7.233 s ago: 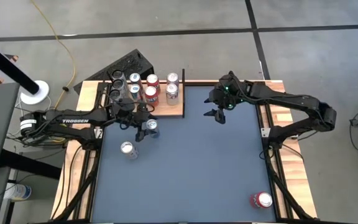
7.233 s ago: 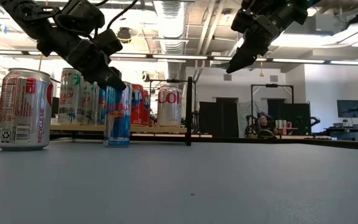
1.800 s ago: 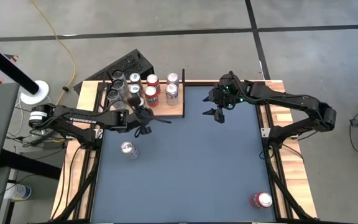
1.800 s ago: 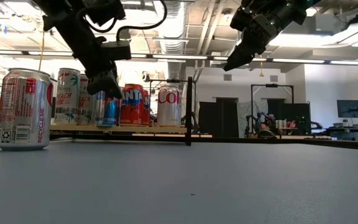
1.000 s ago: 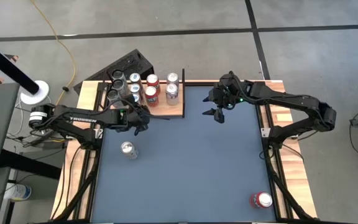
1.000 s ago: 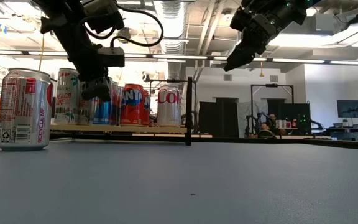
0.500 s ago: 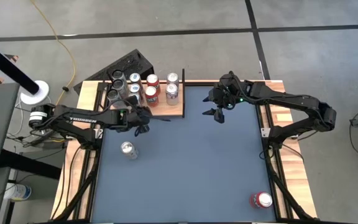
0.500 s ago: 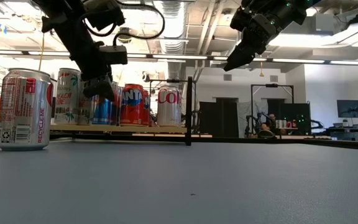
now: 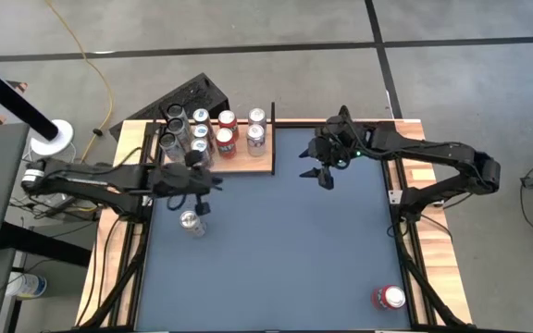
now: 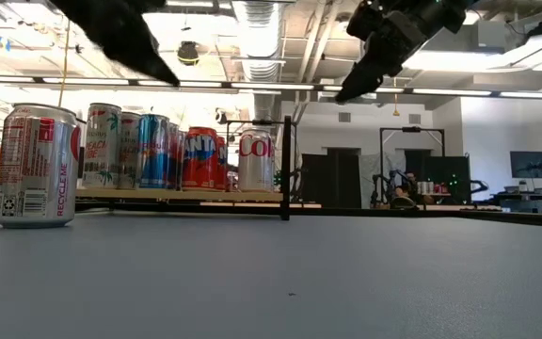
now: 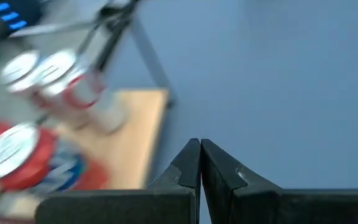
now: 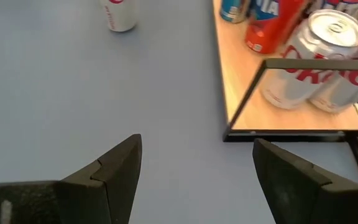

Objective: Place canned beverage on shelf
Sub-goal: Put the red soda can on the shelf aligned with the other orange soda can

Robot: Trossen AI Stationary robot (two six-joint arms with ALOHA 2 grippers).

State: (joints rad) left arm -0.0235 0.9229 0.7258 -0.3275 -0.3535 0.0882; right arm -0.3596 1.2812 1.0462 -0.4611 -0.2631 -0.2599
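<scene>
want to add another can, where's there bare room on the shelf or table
The light-brown wood-grain shelf is crowded along its left and rear with upright cans; only its front-right strip is bare. The blue tabletop is free between the silver can at left and the red can at the near-right corner.

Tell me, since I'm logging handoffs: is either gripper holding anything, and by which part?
Nothing is held. The left gripper is shut and empty; the right gripper is open.

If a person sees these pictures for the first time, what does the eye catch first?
Probably the cans crowded on the shelf at the table's far left. Next, the silver can standing alone on the blue tabletop, with the shut left gripper above it, and the red can alone at the near right corner.
</scene>
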